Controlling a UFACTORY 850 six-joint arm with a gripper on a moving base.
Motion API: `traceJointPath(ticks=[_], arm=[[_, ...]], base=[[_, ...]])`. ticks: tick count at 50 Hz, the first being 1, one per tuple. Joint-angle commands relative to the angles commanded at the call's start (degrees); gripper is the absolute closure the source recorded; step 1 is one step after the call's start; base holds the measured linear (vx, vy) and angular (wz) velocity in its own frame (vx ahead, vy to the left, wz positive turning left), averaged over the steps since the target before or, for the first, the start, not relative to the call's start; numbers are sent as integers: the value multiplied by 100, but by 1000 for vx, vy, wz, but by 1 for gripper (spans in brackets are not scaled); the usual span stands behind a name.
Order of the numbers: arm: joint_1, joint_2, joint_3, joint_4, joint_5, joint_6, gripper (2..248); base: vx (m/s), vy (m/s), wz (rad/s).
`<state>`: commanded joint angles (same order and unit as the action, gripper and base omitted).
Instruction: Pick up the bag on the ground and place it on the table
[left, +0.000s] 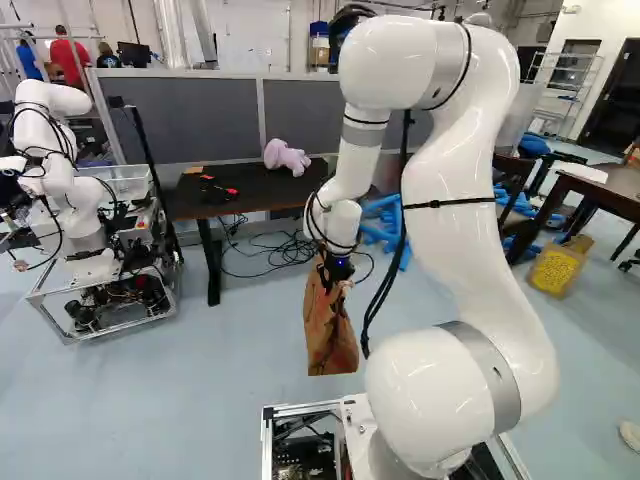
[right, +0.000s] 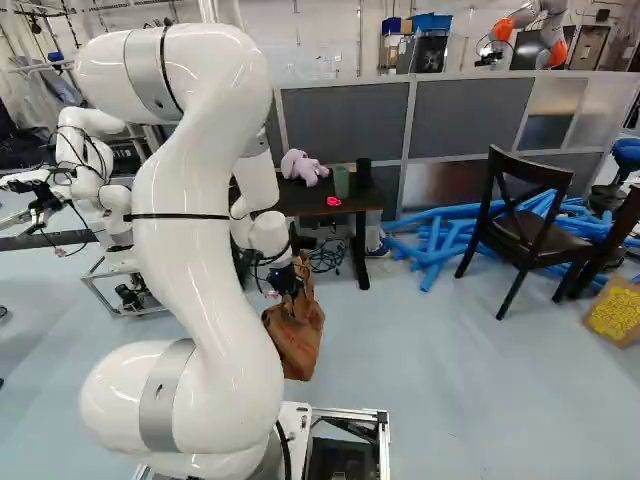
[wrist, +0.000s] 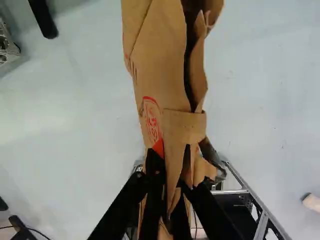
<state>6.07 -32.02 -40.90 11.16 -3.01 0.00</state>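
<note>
Foremost stands your white arm (left: 465, 235); its claw (wrist: 171, 177) is closed on the paper bag (left: 331, 335), which hangs long axis downward. Your bench (left: 250, 190) lies ahead, beyond the bag; transfer should run forward.

The bag (wrist: 150, 90) between the fingers (wrist: 155, 175) is of paper, matt and quite creased. Above them, the arm (left: 465, 220) is smooth and glossy; beyond them, the worktop (left: 258, 200) looks matt.

the black table (left: 265, 200) supports: one purple plush toy (left: 286, 157); one green cylinder (right: 341, 182) beside one black cylinder (right: 363, 173); one red item (right: 333, 201).
</note>
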Motion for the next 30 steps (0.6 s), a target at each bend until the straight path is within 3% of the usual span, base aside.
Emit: traceJointPath(ticks=[30], arm=[[-3,822,402,0,-410,0,229]], base=[[0,0,0]])
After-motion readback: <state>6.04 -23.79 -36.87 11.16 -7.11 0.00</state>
